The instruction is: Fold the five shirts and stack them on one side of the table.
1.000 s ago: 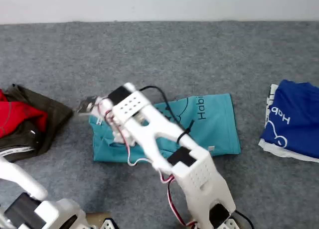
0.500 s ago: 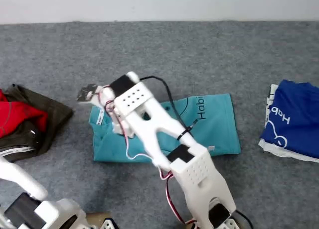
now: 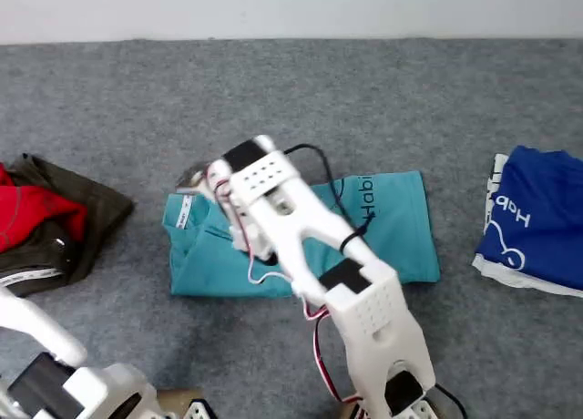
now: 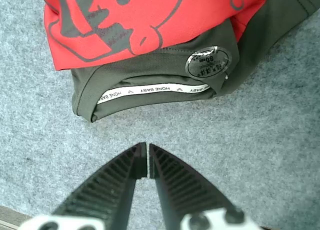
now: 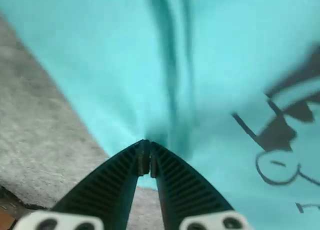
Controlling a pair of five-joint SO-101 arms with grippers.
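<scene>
Stretched out low over the table, the right gripper was pinched shut and empty, with the teal shirt just under its tips, while the left gripper, closed and empty, hovered just short of the olive shirt.

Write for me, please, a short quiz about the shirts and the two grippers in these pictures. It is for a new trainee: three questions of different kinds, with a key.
1. True or false: the red shirt lies on top of the dark olive shirt.
2. Choose one. The right gripper is shut over which garment?
A. red shirt
B. teal shirt
C. dark olive shirt
3. Short answer: is the left gripper open or shut, and does it hold anything?

Key
1. True.
2. B.
3. Shut, holding nothing; it hangs over the grey table cover beside the two shirts.
</scene>
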